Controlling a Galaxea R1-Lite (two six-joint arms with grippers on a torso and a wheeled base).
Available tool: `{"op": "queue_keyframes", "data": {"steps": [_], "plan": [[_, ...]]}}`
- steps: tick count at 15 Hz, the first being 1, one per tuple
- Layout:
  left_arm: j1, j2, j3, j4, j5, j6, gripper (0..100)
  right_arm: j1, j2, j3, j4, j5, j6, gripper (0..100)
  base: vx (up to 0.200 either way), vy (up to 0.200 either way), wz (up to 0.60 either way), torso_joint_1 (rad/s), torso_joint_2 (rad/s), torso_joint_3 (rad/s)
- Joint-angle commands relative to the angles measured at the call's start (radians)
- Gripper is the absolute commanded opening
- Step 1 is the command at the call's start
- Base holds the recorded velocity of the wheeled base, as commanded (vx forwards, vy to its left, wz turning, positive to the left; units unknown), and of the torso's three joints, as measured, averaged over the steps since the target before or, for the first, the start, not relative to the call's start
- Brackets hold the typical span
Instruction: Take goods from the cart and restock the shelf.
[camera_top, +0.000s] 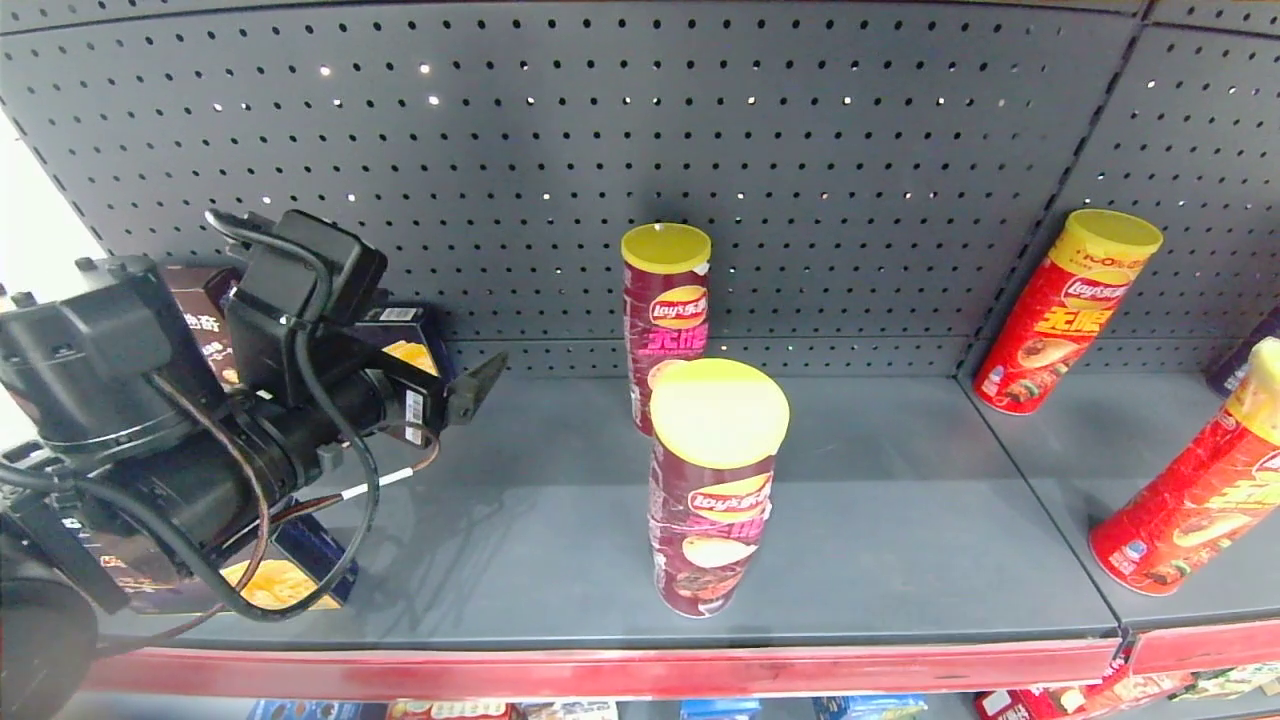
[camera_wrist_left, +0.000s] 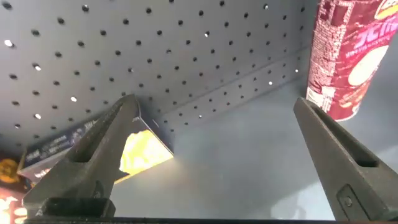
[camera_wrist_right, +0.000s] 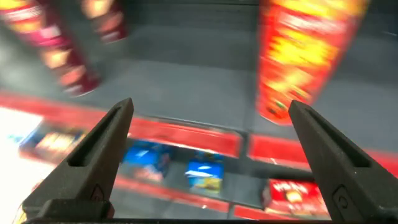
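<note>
My left gripper (camera_top: 455, 390) (camera_wrist_left: 214, 102) is open over the left part of the grey shelf (camera_top: 900, 520), with nothing between its fingers. Just behind it, a dark blue box with a yellow picture (camera_top: 405, 345) (camera_wrist_left: 134, 146) stands against the pegboard. Two maroon chip cans with yellow lids stand mid-shelf, one at the front (camera_top: 712, 490) and one at the back (camera_top: 665, 320) (camera_wrist_left: 348, 56). My right gripper (camera_wrist_right: 211, 104) is open and empty, out in front of the shelf's red front edge (camera_wrist_right: 186, 134), facing a red can (camera_wrist_right: 305, 56) and the maroon cans (camera_wrist_right: 62, 50).
Two red chip cans (camera_top: 1065, 310) (camera_top: 1195, 490) stand on the neighbouring shelf section at the right. Another blue box (camera_top: 285, 575) lies under my left arm at the front left, and a dark box (camera_top: 205, 320) stands behind the arm. Packaged goods (camera_wrist_right: 202, 174) sit on the shelf below.
</note>
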Motion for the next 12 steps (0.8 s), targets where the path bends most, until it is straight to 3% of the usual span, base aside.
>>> {"op": "queue_keyframes", "data": {"steps": [1,7,12], "plan": [[0.001,-0.001,0.013,-0.004,0.001,-0.001,100,0.148,0.311,-0.099,-0.005,0.089,-0.109,100,0.000,0.000,0.00,0.000,0.00,0.000],[0.002,-0.001,0.015,-0.016,-0.001,-0.001,100,0.376,0.679,-0.086,-0.284,-0.089,-0.121,100,0.000,0.000,0.00,0.000,0.00,0.000],[-0.001,-0.003,0.044,-0.017,-0.002,0.003,100,0.419,0.839,-0.146,-0.330,-0.142,-0.115,100,0.000,0.000,0.00,0.000,0.00,0.000]]}}
